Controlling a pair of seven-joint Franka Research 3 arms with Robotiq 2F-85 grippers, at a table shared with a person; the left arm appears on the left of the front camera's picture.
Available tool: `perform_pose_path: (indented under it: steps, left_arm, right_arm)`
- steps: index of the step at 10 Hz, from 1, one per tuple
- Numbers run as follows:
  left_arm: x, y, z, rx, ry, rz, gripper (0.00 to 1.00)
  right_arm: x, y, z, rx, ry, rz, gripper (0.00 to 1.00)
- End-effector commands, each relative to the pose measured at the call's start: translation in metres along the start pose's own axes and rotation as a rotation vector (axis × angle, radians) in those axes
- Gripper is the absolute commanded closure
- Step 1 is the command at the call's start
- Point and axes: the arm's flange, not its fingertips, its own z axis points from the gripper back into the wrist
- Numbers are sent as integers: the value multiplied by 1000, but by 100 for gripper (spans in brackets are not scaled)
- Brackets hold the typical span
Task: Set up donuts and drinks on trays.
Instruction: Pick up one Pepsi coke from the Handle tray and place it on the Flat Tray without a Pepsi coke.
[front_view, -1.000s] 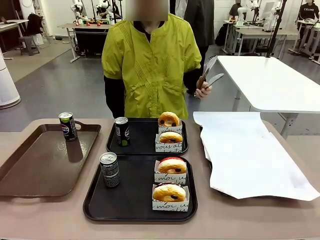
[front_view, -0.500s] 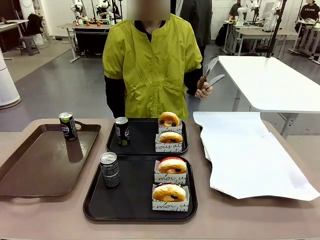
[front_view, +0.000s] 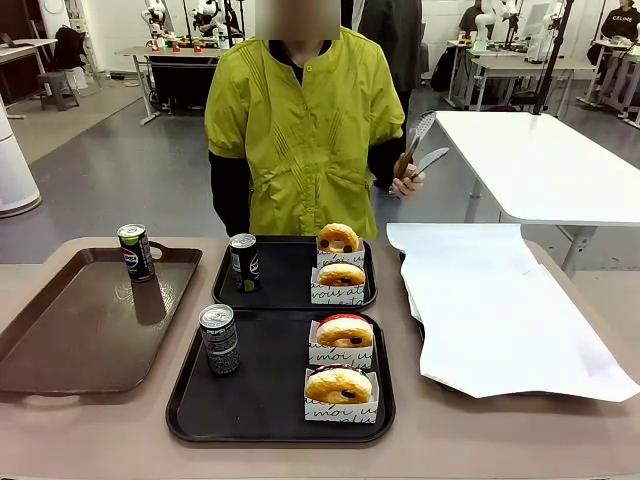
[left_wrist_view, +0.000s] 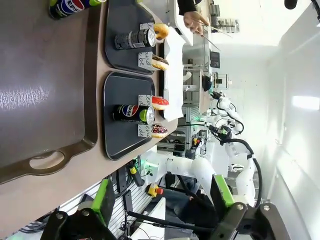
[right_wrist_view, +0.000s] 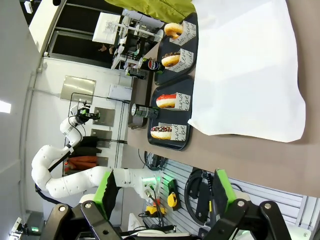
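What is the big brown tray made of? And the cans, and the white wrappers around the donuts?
Brown tray: probably hard plastic, glossy, since a can reflects in it. Cans: metal by the look, with silver tops and printed black sides. Wrappers: thin white paper or card, matte, with black script, folded around each donut.

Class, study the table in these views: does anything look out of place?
One slim black soda can stands on the glossy brown tray, apart from the two matte black trays that each hold a can and two sleeved donuts.
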Motion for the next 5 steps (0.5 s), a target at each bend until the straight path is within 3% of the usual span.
perform_pose_path:
  steps: [1,5]
  left_arm:
    - [-1,1,-5,-13,9,-3,0]
    - [-1,1,-5,-13,9,-3,0]
  right_arm:
    - [1,0,0,12,-1,12,0]
    - [1,0,0,12,-1,12,0]
